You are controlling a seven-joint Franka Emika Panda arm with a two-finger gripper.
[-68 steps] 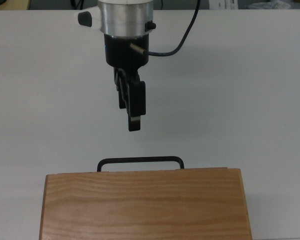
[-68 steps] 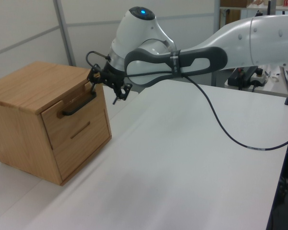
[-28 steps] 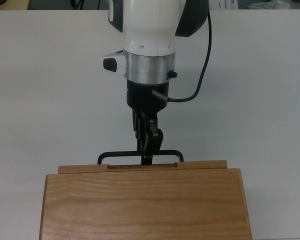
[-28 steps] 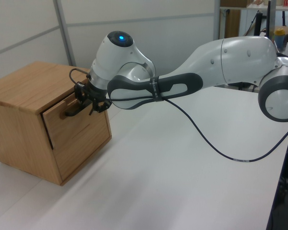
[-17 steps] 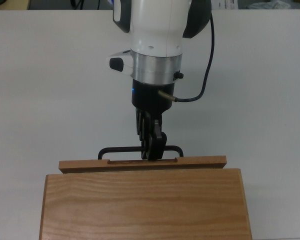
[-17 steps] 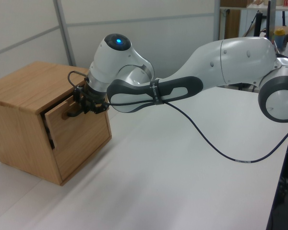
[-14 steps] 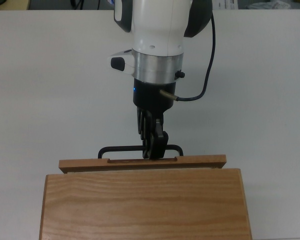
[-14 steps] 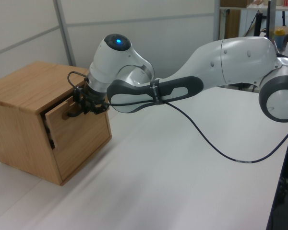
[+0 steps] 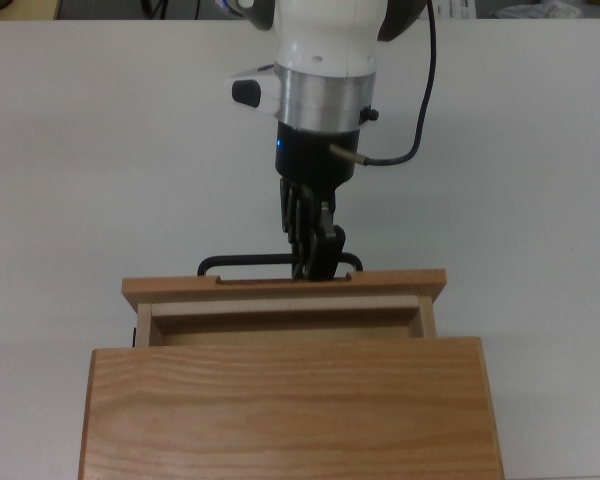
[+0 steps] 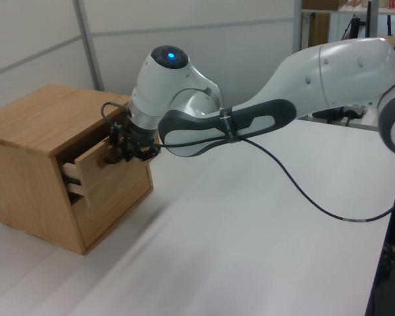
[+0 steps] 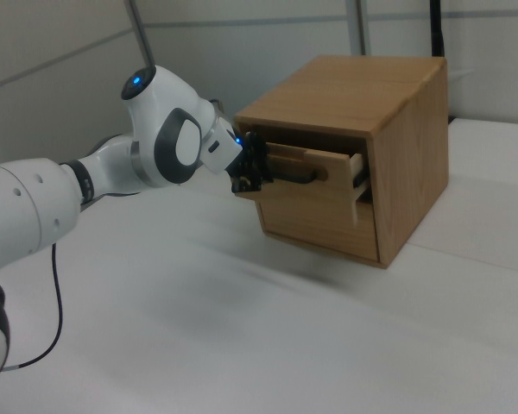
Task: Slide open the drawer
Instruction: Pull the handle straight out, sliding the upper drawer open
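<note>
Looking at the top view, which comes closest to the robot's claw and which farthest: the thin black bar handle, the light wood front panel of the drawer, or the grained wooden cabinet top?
From the gripper, top view:
1. Thin black bar handle: at the fingertips.
2. Light wooden front panel of the drawer: just below the handle.
3. Grained wooden cabinet top: farthest, at the top view's bottom edge.

There was one cabinet [image 9: 290, 410] on one white table [image 9: 70, 180]. One drawer [image 9: 283, 292] stood pulled part of the way out of it, and a second drawer front [image 10: 115, 197] sat flush below, so two drawers in all. The open drawer carried one black handle [image 9: 242, 264]. One arm [image 10: 250, 118] reached over the table, ending in one gripper [image 9: 317, 262], with one black cable [image 10: 316, 201] hanging from it.
</note>
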